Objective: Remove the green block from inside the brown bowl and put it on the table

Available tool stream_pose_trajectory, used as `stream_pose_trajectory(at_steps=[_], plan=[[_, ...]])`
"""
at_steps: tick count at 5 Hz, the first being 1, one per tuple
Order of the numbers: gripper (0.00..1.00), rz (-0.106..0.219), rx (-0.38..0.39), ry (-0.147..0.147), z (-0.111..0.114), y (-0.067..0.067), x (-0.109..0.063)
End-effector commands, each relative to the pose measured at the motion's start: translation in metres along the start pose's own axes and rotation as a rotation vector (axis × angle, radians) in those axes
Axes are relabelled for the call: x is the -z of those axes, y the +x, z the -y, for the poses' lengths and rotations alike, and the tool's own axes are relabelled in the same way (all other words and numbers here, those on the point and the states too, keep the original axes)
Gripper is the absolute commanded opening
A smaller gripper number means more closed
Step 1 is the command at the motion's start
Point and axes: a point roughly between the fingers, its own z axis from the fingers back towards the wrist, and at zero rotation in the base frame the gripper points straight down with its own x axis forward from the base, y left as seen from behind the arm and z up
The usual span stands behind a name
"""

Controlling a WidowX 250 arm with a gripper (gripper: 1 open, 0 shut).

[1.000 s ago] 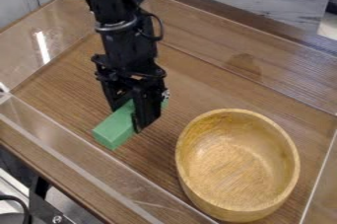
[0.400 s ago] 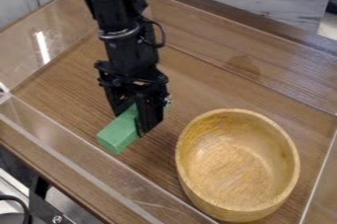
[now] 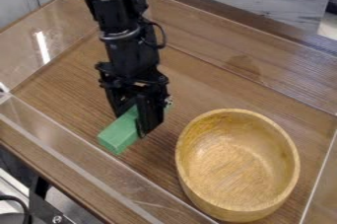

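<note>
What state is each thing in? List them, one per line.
green block: out of the bowl, low over or on the table, between the jaws; contact with the wood unclear.
bowl: upright, empty, right of the block.
gripper: pointing steeply down, jaws either side of the block.
table: carries the bowl.

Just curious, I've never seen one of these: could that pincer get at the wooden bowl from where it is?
Probably yes. The brown bowl sits open beside the pincer, nothing between them, though the pincer looks occupied with the green block.
</note>
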Motion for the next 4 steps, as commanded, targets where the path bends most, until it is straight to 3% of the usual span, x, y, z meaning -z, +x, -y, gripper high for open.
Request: stream_pose_trajectory(at_steps=[1, 4], plan=[[0.00, 0.040, 0.001, 0.008, -0.0038, 0.0080, -0.0095], [0.00, 0.045, -0.005, -0.001, -0.0084, 0.0114, -0.0112]])
